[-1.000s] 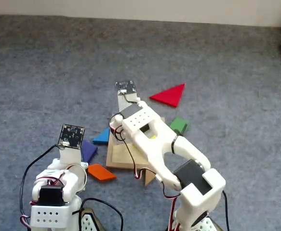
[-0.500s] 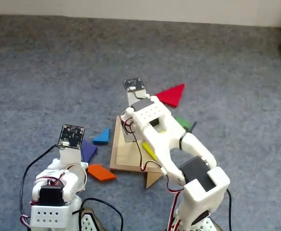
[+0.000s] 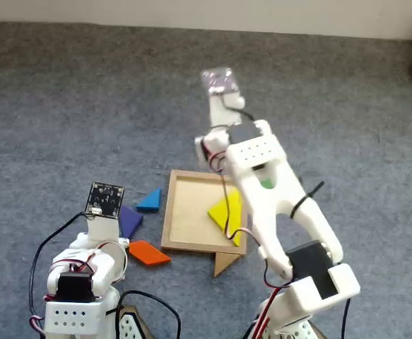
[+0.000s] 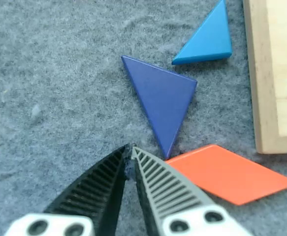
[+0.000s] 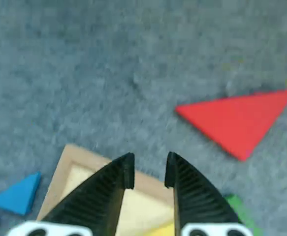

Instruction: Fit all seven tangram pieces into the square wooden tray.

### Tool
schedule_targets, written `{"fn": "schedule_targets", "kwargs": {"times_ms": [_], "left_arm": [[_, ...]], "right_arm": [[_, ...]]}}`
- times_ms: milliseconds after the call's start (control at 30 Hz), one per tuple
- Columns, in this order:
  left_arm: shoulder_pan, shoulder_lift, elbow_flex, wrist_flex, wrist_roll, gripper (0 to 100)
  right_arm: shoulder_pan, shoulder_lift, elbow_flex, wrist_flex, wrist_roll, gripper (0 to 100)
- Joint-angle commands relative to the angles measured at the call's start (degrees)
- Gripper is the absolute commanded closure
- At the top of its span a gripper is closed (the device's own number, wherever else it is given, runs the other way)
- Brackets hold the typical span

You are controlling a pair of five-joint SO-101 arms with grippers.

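The square wooden tray [image 3: 184,215] lies mid-table with a yellow piece [image 3: 228,210] inside it at its right side. The right arm [image 3: 256,157] stretches over the tray's far edge. In its wrist view the right gripper [image 5: 148,172] is open and holds nothing, hovering above the tray's far rim [image 5: 79,156], with the red triangle [image 5: 238,120] on the carpet beyond. The left gripper [image 4: 131,150] is shut and empty, its tips just short of the dark blue triangle [image 4: 163,98]. Around that triangle lie a light blue triangle [image 4: 208,39] and an orange parallelogram [image 4: 228,172].
A plain wood-coloured triangle [image 3: 225,263] lies on the carpet at the tray's near right corner. A green piece [image 5: 239,206] sits beside the tray's right edge, mostly under the right arm. Grey carpet [image 3: 71,106] stretches open to the far left and far right.
The right arm has lifted and swung from over the tray toward the far side. The tray is uncovered now, squared up, with the yellow piece lying in it. The left arm has not moved.
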Motion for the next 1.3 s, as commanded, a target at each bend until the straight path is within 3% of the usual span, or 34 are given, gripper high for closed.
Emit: {"fn": "schedule_targets", "kwargs": {"times_ms": [0, 267, 400, 867, 967, 1267], "left_arm": [[0.9, -1.4, 1.2, 0.2, 0.3, 100], [0.9, -1.4, 1.2, 0.2, 0.3, 100], [0.9, -1.4, 1.2, 0.2, 0.3, 100], [0.9, -1.4, 1.2, 0.2, 0.3, 100], [0.9, -1.4, 1.2, 0.2, 0.3, 100], [0.9, -1.4, 1.2, 0.2, 0.3, 100]], "right_arm": [[4.5, 1.8, -3.3, -9.8, 2.7, 89.0], [10.8, 13.8, -7.5, -13.8, 4.4, 89.6], [13.0, 18.5, -14.7, -13.8, 4.2, 99.5], [16.3, 40.6, -37.1, -13.5, 4.6, 99.3], [18.9, 42.9, -40.3, -8.0, 6.5, 99.3], [24.0, 43.2, -50.5, 22.9, 18.2, 99.3]]}}
